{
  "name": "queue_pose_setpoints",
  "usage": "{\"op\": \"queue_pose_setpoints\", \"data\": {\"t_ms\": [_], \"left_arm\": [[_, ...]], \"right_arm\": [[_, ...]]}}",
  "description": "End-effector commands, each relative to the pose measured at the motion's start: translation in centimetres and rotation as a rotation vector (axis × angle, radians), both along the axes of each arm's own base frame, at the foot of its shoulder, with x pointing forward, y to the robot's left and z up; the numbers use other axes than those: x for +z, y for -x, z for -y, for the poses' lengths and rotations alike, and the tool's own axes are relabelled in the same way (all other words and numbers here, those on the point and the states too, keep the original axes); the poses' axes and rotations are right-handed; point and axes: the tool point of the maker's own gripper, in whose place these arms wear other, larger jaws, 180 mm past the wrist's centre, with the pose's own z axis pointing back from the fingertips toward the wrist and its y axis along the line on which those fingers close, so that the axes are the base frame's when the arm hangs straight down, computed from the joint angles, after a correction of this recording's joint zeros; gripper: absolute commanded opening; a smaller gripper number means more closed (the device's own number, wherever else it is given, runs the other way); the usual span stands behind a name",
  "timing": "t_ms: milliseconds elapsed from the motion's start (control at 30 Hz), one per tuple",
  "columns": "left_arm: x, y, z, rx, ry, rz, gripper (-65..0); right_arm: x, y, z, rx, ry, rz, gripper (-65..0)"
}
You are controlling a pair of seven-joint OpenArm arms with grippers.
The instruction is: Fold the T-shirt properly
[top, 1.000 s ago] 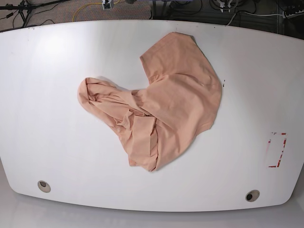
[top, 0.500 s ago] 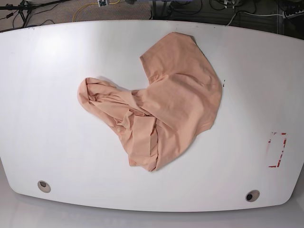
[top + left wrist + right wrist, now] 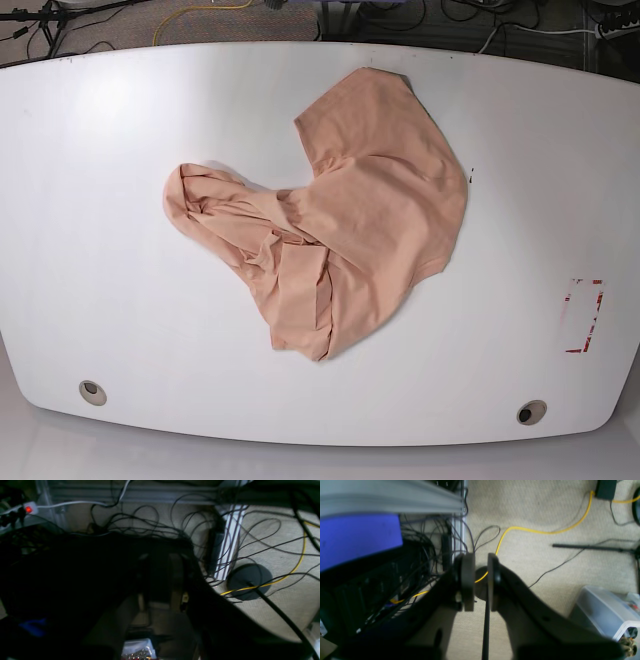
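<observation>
T-shirt lies crumpled on the table; right gripper slightly apart, left unclear.

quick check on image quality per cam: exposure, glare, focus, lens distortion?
Base view: evenly lit, sharp; the table edges bow from wide-angle distortion, a soft bright patch sits upper left, the T-shirt throws almost no shadow. Left wrist view: heavily underexposed, the left gripper is a dark, barely readable shape. Right wrist view: well lit floor, the right gripper is close and blurred.
</observation>
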Motion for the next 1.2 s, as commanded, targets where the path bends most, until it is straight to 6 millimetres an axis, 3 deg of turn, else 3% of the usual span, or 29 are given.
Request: {"op": "queue_pose_setpoints", "data": {"t_ms": [0,100,367,400,467,633,1167], "left_arm": [[1.0,1.6,-0.2,-0.009,0.0,-0.007,-54.6],[2.6,1.5,-0.6,-0.028,-0.008,0.034,-54.8],[4.4,1.7,-1.0,-0.05,-0.023,0.063,-54.8],[3.5,-0.2,0.1,-0.049,0.005,0.083,-54.6],[3.6,-0.7,0.0,-0.051,0.003,0.097,-54.7],[4.3,-2.3,0.0,-0.062,-0.001,0.149,-54.7],[4.3,-2.0,0.0,-0.061,0.001,0.143,-54.7]], "right_arm": [[1.1,0.6,0.1,0.0,0.004,0.02,-56.8],[2.7,1.0,0.1,0.004,0.016,0.044,-57.1],[4.7,1.1,0.2,0.016,0.031,0.074,-57.1],[3.5,-1.7,-0.3,0.016,0.023,0.105,-56.1],[3.4,-2.4,-0.2,0.015,0.025,0.117,-56.1],[3.4,-2.4,-0.2,0.014,0.024,0.116,-56.1],[3.4,-2.1,-0.2,0.014,0.024,0.111,-56.3]]}}
